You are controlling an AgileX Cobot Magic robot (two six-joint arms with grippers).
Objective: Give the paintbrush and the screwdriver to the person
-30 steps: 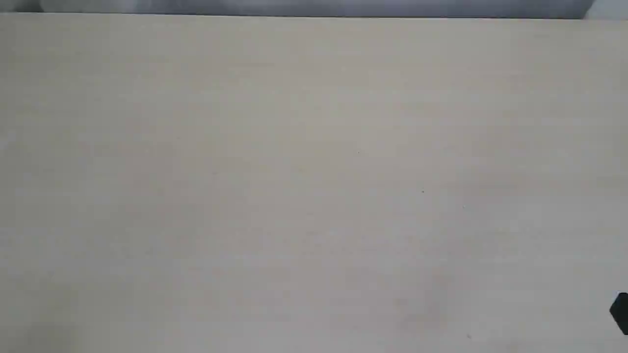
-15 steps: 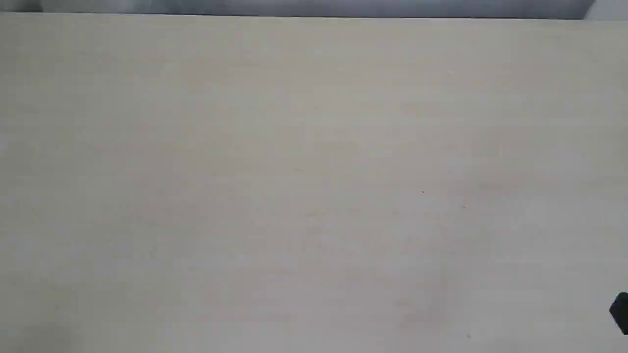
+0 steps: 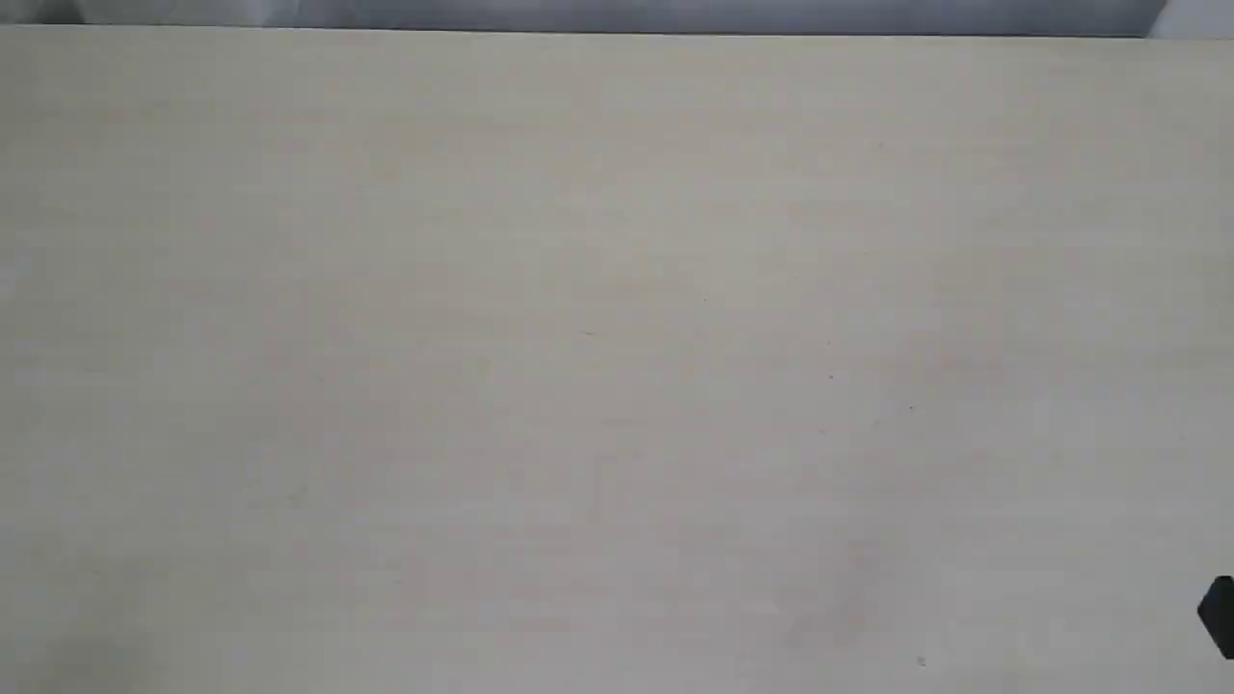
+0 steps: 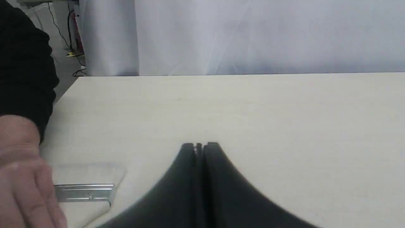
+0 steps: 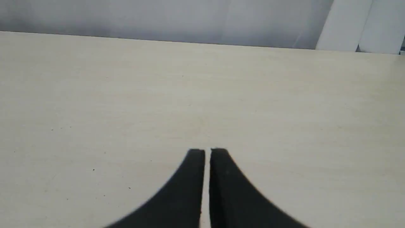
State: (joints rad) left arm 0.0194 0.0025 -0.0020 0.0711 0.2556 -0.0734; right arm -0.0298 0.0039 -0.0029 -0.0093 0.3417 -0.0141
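Note:
In the left wrist view the paintbrush [image 4: 85,186] lies on the pale table, its whitish bristles and silver ferrule showing. The person's hand [image 4: 22,177], with a dark sleeve above it, covers the handle end. My left gripper [image 4: 200,146] is shut and empty, a little way from the brush. My right gripper [image 5: 207,151] is shut over bare table with only a thin slit between its fingers. The screwdriver is out of view. In the exterior view only a black bit of the right arm [image 3: 1219,617] shows at the edge.
The table's far edge [image 3: 617,33] runs along the top of the exterior view, with grey-white curtain [image 4: 253,34] behind it. Cables lie on the floor [image 4: 74,53] beyond one table corner in the left wrist view.

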